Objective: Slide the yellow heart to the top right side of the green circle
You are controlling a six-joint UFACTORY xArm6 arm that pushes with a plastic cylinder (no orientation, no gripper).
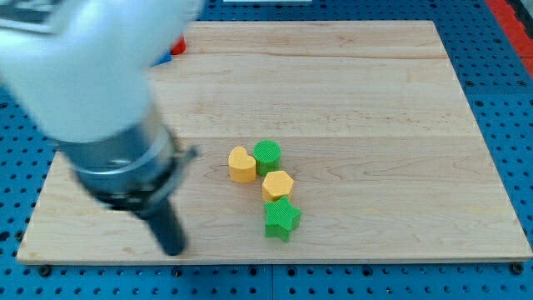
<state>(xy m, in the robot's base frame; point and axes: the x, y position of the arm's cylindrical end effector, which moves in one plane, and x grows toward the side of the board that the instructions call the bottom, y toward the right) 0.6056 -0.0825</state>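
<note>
The yellow heart (241, 165) lies near the board's middle, touching the left side of the green circle (267, 156). A yellow hexagon (277, 185) sits just below the circle, and a green star (281, 219) sits below the hexagon. My tip (173, 247) is at the lower left of the board, well to the left and below the yellow heart, touching no block. The blurred arm body fills the view's upper left.
The wooden board (375, 100) rests on a blue pegboard surface. A red block (177, 45) and a blue one (161, 60) peek out at the board's top left, mostly hidden by the arm.
</note>
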